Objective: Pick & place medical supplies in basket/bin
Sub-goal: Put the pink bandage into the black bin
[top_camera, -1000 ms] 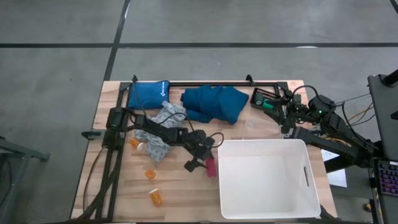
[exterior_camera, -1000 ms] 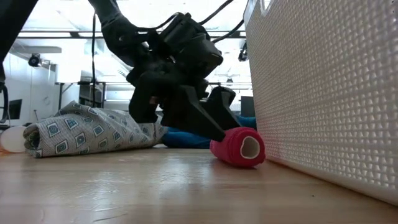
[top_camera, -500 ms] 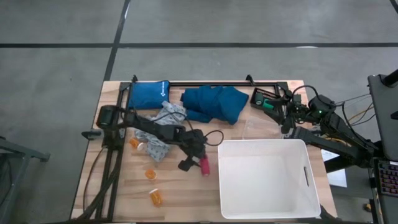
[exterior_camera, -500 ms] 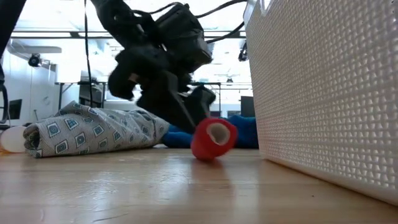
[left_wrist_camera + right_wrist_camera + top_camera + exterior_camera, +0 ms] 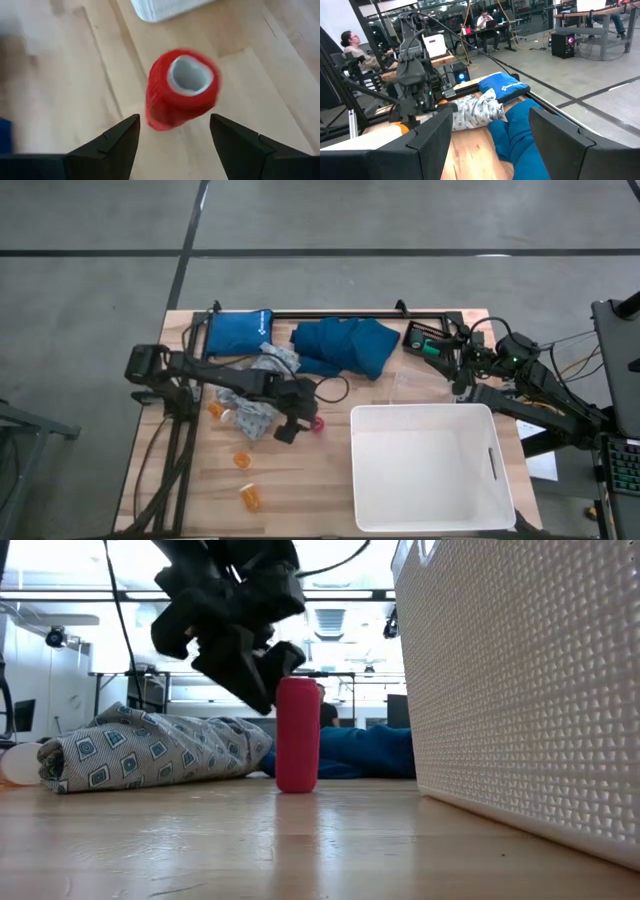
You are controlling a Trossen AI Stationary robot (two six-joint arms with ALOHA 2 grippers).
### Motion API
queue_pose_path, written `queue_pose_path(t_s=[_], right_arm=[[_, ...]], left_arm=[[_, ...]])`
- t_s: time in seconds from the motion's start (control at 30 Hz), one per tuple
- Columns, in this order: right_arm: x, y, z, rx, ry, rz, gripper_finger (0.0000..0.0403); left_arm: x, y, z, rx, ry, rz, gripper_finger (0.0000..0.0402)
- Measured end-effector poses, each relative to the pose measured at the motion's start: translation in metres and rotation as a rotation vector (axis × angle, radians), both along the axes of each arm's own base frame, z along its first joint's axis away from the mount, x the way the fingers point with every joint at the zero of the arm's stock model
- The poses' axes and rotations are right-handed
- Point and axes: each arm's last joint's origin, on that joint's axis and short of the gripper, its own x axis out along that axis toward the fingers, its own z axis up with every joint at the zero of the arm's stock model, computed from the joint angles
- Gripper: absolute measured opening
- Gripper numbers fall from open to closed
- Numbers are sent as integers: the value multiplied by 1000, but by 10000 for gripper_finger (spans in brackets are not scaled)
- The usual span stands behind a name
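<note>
The pink-red cylinder [image 5: 317, 423] stands upright on one end on the wood table, left of the white tub [image 5: 420, 409]; its hollow white core [image 5: 188, 77] faces up. My left gripper [image 5: 172, 145] hovers open just above and to the left of it [image 5: 262, 680], a finger on either side of it and clear of it. The pale patterned garment [image 5: 258, 392] and the teal garment [image 5: 345, 345] lie farther back. Three orange pill bottles [image 5: 242, 460] lie at the near left. My right gripper [image 5: 490, 150] waits open at the far right, holding nothing.
A blue pouch [image 5: 238, 330] lies at the far left. A black basket with something green in it sits at the far right. The tub's textured wall [image 5: 520, 690] stands close to the right of the cylinder. People sit at desks in the room beyond.
My left gripper has risen and drawn back toward the table's left and far side, tipping more upright. The cylinder, which lay on its side beside the tub under the fingers, has been tipped up onto its end and now stands farther from the tub.
</note>
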Motion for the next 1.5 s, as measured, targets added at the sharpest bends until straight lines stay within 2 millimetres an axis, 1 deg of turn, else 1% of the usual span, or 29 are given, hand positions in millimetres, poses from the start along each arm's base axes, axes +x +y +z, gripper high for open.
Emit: queue_pose_path(t_s=[0.07,0.33,0.6,0.9,1.0,1.3,1.5], right_arm=[[0,0,0,0,0,0,256],[0,0,0,0,0,0,256],[0,0,0,0,0,0,256],[0,0,0,0,0,0,256],[0,0,0,0,0,0,256],[0,0,0,0,0,0,256],[0,0,0,-1,0,0,256]], left_arm=[[0,1,3,11,-15,-2,250],[-1,8,2,16,-2,22,250],[-2,15,7,17,-21,35,250],[3,15,12,3,-66,31,251],[4,15,15,-23,-69,58,259],[3,14,14,-108,-44,93,300],[4,13,15,-135,-46,75,308]])
